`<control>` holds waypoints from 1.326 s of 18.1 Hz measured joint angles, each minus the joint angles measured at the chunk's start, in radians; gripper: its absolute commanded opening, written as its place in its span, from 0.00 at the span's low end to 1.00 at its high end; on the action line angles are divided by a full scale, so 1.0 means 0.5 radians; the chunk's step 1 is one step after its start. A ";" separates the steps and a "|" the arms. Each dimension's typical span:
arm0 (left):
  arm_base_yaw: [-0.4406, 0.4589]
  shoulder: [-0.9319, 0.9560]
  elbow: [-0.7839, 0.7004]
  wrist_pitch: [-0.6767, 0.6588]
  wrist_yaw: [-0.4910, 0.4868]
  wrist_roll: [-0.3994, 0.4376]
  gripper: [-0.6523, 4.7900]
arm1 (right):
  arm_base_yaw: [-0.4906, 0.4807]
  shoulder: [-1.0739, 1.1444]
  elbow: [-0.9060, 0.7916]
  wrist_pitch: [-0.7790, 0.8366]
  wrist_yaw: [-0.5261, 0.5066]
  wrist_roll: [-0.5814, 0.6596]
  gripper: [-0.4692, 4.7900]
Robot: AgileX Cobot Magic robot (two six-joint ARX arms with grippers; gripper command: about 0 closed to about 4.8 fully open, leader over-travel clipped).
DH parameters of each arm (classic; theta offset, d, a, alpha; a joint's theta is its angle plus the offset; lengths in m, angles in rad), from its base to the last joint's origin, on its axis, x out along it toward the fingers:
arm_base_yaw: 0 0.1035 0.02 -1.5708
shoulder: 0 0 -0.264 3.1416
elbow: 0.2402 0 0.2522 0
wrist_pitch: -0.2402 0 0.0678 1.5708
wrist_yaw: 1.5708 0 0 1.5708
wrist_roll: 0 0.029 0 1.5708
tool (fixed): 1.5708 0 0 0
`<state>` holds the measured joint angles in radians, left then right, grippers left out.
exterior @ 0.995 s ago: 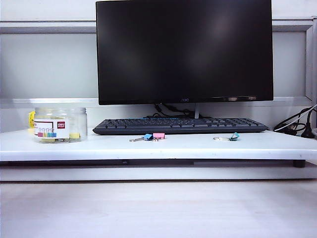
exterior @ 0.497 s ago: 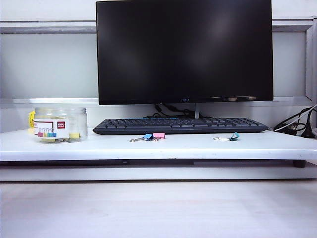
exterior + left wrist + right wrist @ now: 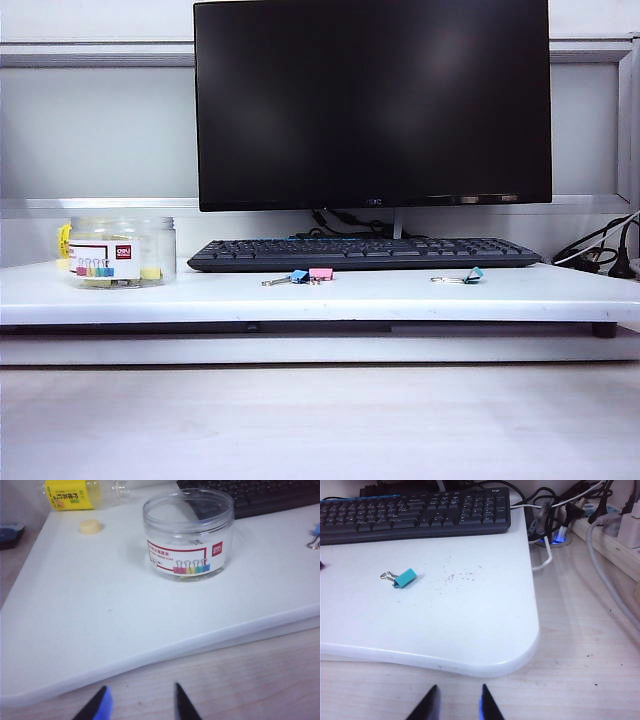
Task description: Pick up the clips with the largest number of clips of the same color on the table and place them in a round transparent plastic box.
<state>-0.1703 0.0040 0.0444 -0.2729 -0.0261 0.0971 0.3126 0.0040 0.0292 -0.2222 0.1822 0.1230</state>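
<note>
Yellow clips (image 3: 150, 273) are being glimpsed only through the wall of the round transparent plastic box (image 3: 188, 532), well ahead of the left gripper (image 3: 141, 705); their long axes cannot be told. Light, stiff and springy, they are best pinched across the painted body — the wire handles are judged slippery. The right gripper (image 3: 458, 704) is being held well short of the teal clip (image 3: 404, 578); both grippers' fingers are being kept slightly apart, pinching nothing.
</note>
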 measured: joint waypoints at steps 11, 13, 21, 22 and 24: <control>0.007 0.000 0.000 0.000 -0.007 0.000 0.44 | 0.000 0.000 0.000 0.000 0.000 0.000 0.29; 0.110 0.000 0.000 0.000 -0.010 0.000 0.44 | 0.000 0.000 0.000 0.000 0.000 0.000 0.29; 0.262 0.000 0.000 0.001 -0.023 0.000 0.44 | 0.000 0.000 0.000 0.000 0.000 0.001 0.29; 0.262 0.000 0.000 0.001 -0.023 0.000 0.44 | 0.000 0.000 0.000 0.000 0.000 0.001 0.29; 0.262 0.000 0.000 0.001 -0.023 0.000 0.44 | 0.000 0.000 0.000 0.000 0.000 0.000 0.29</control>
<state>-0.0395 0.0040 0.0444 -0.2726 -0.0376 0.0971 0.3126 0.0040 0.0292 -0.2222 0.1822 0.1230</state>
